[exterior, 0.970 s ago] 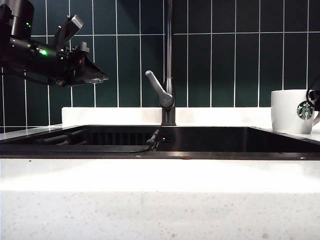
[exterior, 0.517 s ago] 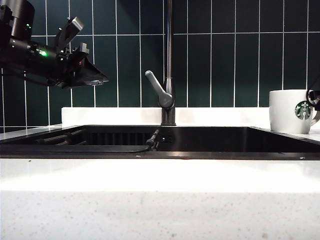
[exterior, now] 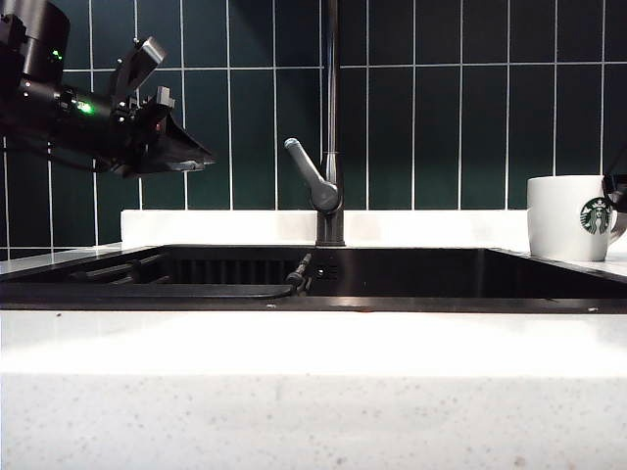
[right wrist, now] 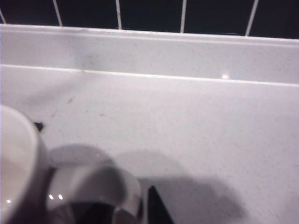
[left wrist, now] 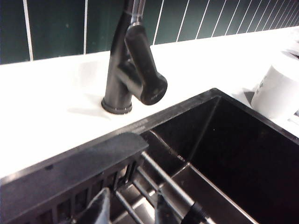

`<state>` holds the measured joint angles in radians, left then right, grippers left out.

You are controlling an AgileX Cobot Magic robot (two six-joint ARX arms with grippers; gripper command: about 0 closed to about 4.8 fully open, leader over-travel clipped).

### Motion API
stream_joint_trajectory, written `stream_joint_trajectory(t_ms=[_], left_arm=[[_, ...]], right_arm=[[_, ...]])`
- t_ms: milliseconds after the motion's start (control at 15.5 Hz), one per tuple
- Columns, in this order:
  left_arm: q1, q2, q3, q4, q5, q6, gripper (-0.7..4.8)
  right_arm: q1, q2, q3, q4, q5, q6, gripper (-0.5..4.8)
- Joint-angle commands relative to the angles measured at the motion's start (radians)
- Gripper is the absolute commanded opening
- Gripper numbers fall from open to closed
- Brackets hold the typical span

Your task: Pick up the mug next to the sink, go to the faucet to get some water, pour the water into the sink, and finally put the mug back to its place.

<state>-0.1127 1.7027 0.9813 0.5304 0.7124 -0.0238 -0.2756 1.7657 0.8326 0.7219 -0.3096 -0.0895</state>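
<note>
The white mug (exterior: 571,217) with the green logo stands on the counter right of the sink (exterior: 411,274); the left wrist view also catches the mug (left wrist: 279,91). In the right wrist view the mug (right wrist: 18,163) is close. My right gripper (right wrist: 122,211) is part open around its handle (right wrist: 100,184), one dark finger (right wrist: 156,209) outside the loop and a dark shape inside it. In the exterior view that gripper (exterior: 621,194) barely shows at the edge. My left gripper (exterior: 181,149) hangs open and empty, high left of the faucet (exterior: 331,176); its fingers (left wrist: 100,210) point over the basin near the faucet (left wrist: 133,70).
A black slatted rack (left wrist: 70,172) with metal rods lies in the sink's left part. Dark green tiles (exterior: 460,108) back the white speckled counter (exterior: 313,392). The faucet's lever (exterior: 306,168) angles up toward the left.
The mug has slid slightly left on the counter and turned a little as my right gripper's jaws narrowed around its handle. My left arm has stayed almost still.
</note>
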Motion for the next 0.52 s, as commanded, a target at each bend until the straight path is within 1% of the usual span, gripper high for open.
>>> stream_joint_trajectory(t_ms=[65,259,388,517], left_arm=[[-0.002,-0.002,0.002,0.005,0.01,-0.003,1.21],[-0.002,-0.002,0.002,0.005,0.01,-0.003,1.21],[-0.002,-0.002,0.002,0.005,0.011,-0.003,1.21],[-0.002,-0.002,0.002,0.002,0.03,-0.003,1.2]], right_arm=[[0.002,0.008,0.004,0.045,-0.007,0.003,0.99],[0.001,0.008,0.006,0.045,-0.008,0.003,0.99],[0.001,0.028,0.021,0.053,-0.008,0.003,1.21],[0.002,0.044,0.03,0.055,-0.008,0.003,1.21]])
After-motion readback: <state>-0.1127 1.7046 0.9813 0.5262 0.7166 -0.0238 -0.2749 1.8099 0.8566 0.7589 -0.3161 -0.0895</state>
